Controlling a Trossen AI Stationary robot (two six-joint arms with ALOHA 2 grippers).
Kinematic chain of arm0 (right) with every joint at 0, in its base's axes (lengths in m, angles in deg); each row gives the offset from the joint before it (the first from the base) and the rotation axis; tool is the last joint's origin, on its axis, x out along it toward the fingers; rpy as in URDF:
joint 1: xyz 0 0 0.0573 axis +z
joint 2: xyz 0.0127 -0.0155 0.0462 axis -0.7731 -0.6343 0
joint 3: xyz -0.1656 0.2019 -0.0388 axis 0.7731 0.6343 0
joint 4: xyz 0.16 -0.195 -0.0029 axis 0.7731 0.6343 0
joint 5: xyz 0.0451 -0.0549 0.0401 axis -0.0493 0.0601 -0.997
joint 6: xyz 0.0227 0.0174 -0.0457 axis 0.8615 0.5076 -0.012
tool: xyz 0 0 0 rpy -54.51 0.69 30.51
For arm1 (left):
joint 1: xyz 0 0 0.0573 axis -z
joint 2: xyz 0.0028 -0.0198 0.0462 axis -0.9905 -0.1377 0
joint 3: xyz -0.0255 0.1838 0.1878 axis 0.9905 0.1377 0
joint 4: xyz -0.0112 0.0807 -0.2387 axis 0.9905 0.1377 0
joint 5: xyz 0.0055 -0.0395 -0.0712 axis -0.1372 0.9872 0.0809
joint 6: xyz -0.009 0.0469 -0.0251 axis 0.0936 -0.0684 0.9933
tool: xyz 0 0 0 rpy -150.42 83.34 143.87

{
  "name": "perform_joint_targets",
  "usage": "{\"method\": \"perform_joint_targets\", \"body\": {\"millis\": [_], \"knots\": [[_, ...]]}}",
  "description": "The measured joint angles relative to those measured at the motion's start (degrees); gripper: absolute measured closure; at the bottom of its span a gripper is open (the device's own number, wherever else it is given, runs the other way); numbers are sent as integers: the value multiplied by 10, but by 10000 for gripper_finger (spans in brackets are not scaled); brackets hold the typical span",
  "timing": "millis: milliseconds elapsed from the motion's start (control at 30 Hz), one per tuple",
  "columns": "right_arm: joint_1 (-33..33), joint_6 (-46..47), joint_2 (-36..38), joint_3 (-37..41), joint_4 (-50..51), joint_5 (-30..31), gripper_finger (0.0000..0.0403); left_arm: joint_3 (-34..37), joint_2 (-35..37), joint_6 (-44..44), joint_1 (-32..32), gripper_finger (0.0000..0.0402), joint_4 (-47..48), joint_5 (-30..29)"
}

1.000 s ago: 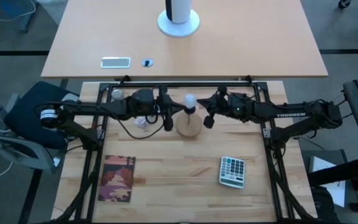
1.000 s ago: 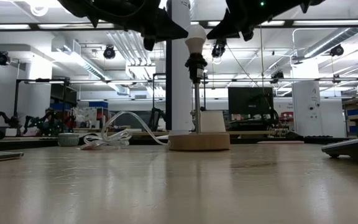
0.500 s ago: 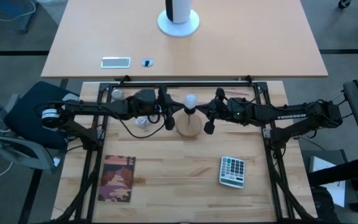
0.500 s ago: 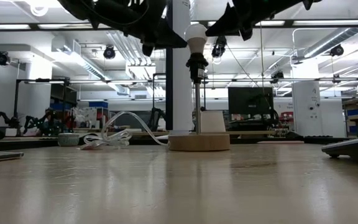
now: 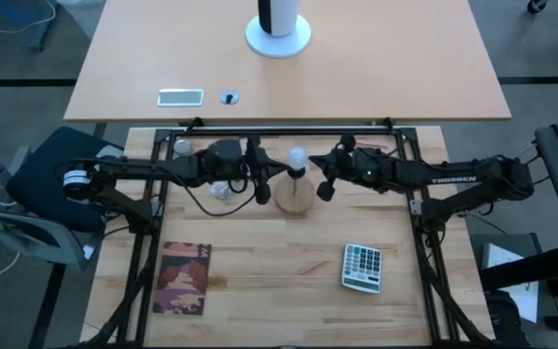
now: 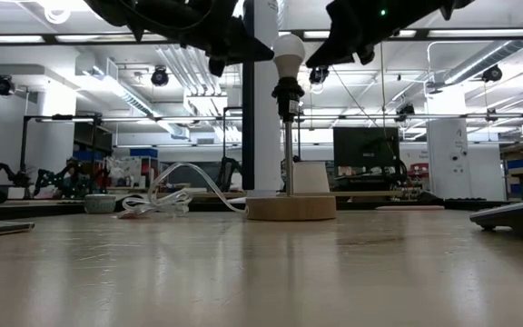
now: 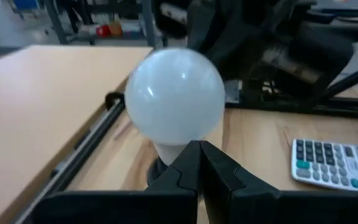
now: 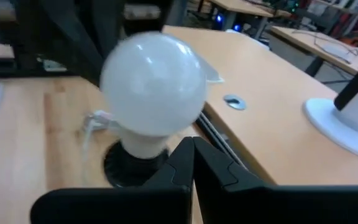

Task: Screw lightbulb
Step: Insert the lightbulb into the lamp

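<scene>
Lightbulb seated upright in the socket on the wooden stand, flanked by left gripper and right gripper, jaws closed and empty; a sideways nudge could topple the stand.

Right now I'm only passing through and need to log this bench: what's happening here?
Two robot arms are working on a lightbulb that sits in a socket on a post above a round wooden base. The left tool and the right tool flank the bulb from either side; both wrist views show their fingers closed together just short of it, so neither grips the bulb. A calculator and a book lie untouched nearer the front.
</scene>
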Motion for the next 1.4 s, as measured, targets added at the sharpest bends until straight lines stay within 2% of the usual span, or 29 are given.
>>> {"method": "perform_joint_targets", "body": {"millis": [367, 733, 933, 1133, 1400], "knots": [[-4, 2, -11, -1, -11, -34, 403, 0, -8, -7, -7, 401, -4, -23], [27, 17, -11, -1, -7, -34, 403, 0, -8, -7, -9, 401, 0, -28], [26, 38, -6, -2, 26, -14, 403, 0, 13, -4, -8, 401, 43, -38], [14, 22, -9, -2, 17, 3, 403, 0, 18, -3, -1, 401, 23, 41], [6, -6, -9, -2, -8, -3, 403, 0, 3, -2, -1, 401, -13, 36]]}}
